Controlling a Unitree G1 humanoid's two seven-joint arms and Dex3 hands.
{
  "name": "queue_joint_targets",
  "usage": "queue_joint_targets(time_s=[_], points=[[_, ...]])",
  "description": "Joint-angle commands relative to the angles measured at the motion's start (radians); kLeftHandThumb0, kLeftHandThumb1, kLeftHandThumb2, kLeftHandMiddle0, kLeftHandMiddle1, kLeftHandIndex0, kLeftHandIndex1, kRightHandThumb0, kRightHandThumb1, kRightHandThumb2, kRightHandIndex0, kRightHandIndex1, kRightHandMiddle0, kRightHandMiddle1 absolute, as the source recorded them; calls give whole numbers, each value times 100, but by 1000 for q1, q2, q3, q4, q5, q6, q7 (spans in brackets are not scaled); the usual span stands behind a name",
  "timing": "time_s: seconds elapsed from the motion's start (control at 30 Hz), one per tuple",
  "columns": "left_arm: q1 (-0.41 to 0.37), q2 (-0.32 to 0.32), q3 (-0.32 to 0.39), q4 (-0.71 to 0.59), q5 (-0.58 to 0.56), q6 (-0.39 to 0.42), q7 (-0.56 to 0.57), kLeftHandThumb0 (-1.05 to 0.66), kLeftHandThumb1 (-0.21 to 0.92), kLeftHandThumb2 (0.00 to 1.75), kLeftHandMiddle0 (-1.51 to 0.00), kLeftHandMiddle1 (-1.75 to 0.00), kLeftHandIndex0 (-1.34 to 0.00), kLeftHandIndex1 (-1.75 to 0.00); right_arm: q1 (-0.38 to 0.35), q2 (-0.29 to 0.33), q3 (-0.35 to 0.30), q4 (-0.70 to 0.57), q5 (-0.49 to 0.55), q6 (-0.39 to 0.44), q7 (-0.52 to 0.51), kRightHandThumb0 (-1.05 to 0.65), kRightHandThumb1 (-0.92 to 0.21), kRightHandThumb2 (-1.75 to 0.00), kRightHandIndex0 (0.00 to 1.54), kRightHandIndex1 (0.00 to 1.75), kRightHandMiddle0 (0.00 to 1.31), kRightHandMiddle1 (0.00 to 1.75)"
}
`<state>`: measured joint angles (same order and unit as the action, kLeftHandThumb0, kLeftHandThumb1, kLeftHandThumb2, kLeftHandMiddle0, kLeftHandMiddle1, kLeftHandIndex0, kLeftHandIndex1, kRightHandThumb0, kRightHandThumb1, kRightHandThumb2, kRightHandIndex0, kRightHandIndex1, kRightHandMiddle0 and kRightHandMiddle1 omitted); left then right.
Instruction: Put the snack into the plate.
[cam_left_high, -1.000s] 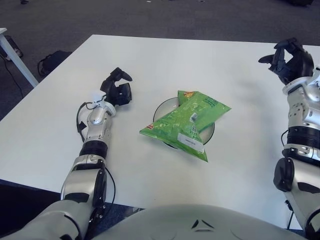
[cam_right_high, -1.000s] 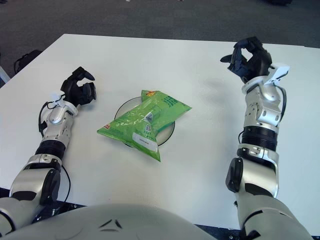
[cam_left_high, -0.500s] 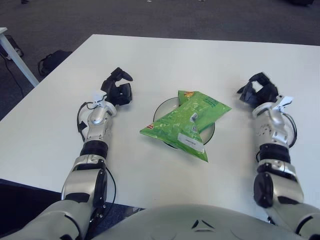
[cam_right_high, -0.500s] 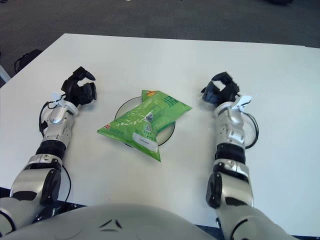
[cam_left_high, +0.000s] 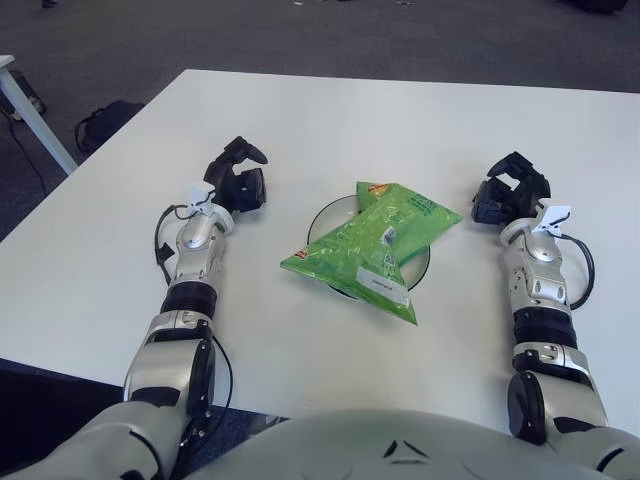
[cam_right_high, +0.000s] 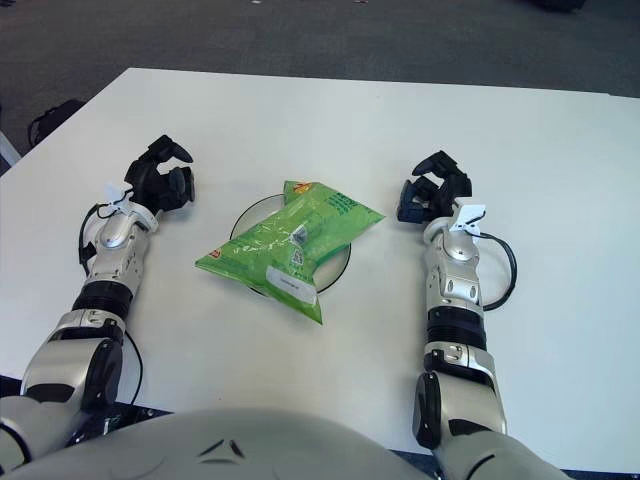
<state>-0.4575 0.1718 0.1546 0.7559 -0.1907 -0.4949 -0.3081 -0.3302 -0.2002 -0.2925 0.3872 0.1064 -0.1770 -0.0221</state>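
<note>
We look down on a white table (cam_left_high: 300, 110) where a green snack bag (cam_left_high: 375, 248) lies across a small plate (cam_left_high: 322, 218), covering most of it. The bag sits tilted, its upper end toward the far right and its lower corners hanging out past the plate's rim onto the table on the near side. A white label shows on the bag's near end. Only the plate's left edge and a sliver on the right peek out from under the bag.

Our left hand (cam_left_high: 238, 182) shows to the left of the plate, well apart from the bag, its forearm stretched along the tabletop. Its dark fingers (cam_left_high: 247, 151) are loosely curled and grasp nothing; one arches up over the palm.

Our right hand (cam_right_high: 432, 196) shows to the right of the plate, near the bag's far corner but not touching it. Its fingers (cam_right_high: 441, 162) are likewise bent inward around empty space, holding nothing. A white tag sticks out at its wrist, and a black cable (cam_right_high: 505, 270) loops beside the forearm.

Beyond the table edge we see dark carpet (cam_left_high: 330, 35), a black bag on the floor (cam_left_high: 103, 121) at far left, and a white table leg (cam_left_high: 32, 118) beside it.
</note>
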Motion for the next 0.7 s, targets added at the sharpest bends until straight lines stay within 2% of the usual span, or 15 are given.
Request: queue_joint_targets(time_s=[0.0, 0.13, 0.37, 0.47, 0.67], points=[[93, -41, -7, 41, 8, 11, 3, -43, 48, 111, -118, -175, -48, -175, 39, -7, 1, 27, -9, -28, 1, -1, 10, -175, 94, 165, 70, 175], [95, -41, -7, 37, 16, 10, 10, -43, 49, 110, -118, -175, -47, -175, 49, -6, 3, 35, -14, -18, -5, -1, 9, -175, 93, 167, 70, 175], [93, -42, -6, 39, 23, 13, 19, -42, 50, 109, -119, -175, -47, -175, 79, -32, 43, 13, -58, 118, -3, -1, 6, -175, 89, 173, 68, 175], [93, -44, -6, 40, 26, 9, 22, -43, 49, 110, -118, -175, -48, -175, 94, -60, 92, 1, -145, 169, -36, -1, 7, -175, 89, 174, 70, 172], [94, -41, -6, 39, 25, 11, 19, -43, 48, 111, -119, -175, -48, -175, 139, -68, 171, -35, -283, 195, -124, -1, 8, -175, 88, 175, 73, 169]])
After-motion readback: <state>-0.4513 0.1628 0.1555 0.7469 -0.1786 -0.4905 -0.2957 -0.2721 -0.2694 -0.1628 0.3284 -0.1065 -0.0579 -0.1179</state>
